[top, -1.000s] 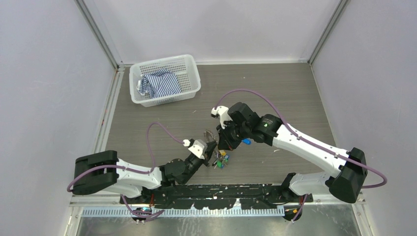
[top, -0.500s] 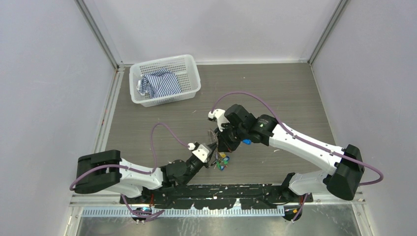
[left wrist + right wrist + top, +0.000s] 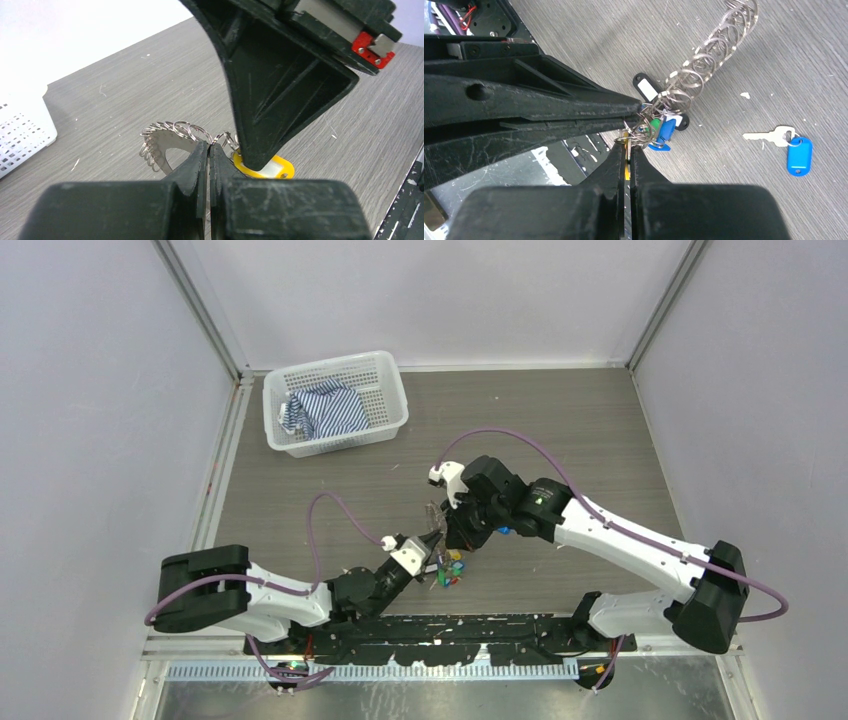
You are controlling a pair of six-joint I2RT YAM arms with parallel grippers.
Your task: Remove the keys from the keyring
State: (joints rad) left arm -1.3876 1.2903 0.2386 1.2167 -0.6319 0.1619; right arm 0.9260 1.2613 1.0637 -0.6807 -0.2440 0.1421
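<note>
1. Only the right wrist view shows a loose key [image 3: 769, 136] with a blue tag [image 3: 799, 156], lying on the table [image 3: 794, 60] near the keyring [image 3: 704, 60] but apart from it. Only the top view shows the whole basket [image 3: 385, 390], well apart from the keyring, with a striped cloth [image 3: 325, 410] inside.
2. The keyring, fringed with small rings, lies between the two gripper tips, which meet at its bunch of keys [image 3: 449, 569].
3. Left gripper [image 3: 207, 150]: jaws pressed together, tips at the small rings. Whether any wire is pinched I cannot tell.
4. Right gripper [image 3: 626, 155]: jaws all but together on a yellow sliver. In the left wrist view its tip sits on the yellow tag [image 3: 265, 169].
5. The fingers hide most key blades. The keyring is cut off at the top edge of the right wrist view. The bunch is too small to sort in the top view.
</note>
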